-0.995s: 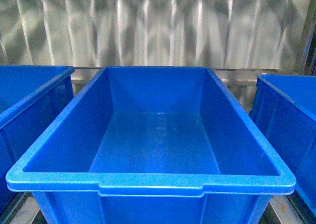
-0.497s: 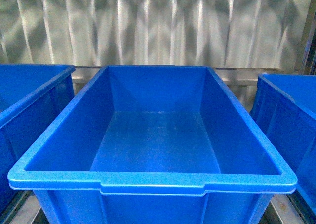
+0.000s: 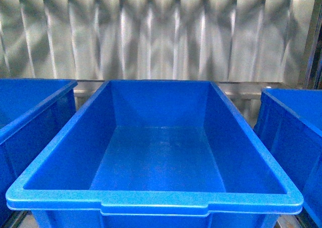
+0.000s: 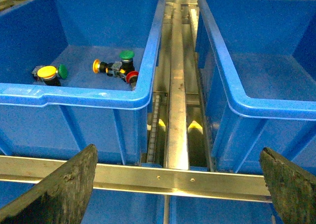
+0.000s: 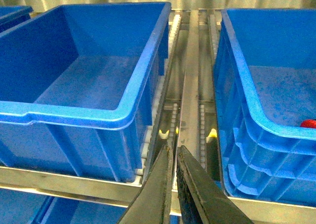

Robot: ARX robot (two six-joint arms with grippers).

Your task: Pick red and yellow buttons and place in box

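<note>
The box [image 3: 156, 204] stands straight ahead in the front view, large, bright blue and with nothing in it. Neither arm shows there. In the left wrist view the yellow button [image 4: 47, 71] and the red button [image 4: 132, 76] lie on the floor of a neighbouring blue bin [image 4: 89, 96], the red one close to its near corner. My left gripper [image 4: 177, 184] hangs open above a metal rail, well short of that bin, with nothing between its fingers [image 4: 64, 189]. My right gripper [image 5: 174, 157] is shut on nothing, over the rail gap beside the box [image 5: 74, 116].
Green-capped buttons [image 4: 127, 55] and a small orange-faced one [image 4: 97, 65] lie among the two task buttons. A third blue bin [image 5: 247, 110] to the right holds a small red object [image 5: 309, 123] at the picture's edge. Metal rails [image 4: 177, 110] run between the bins; a corrugated wall [image 3: 161, 36] stands behind.
The front view has shifted, so the box sits lower in the picture and more of the wall's top shows. The box's inside looks the same.
</note>
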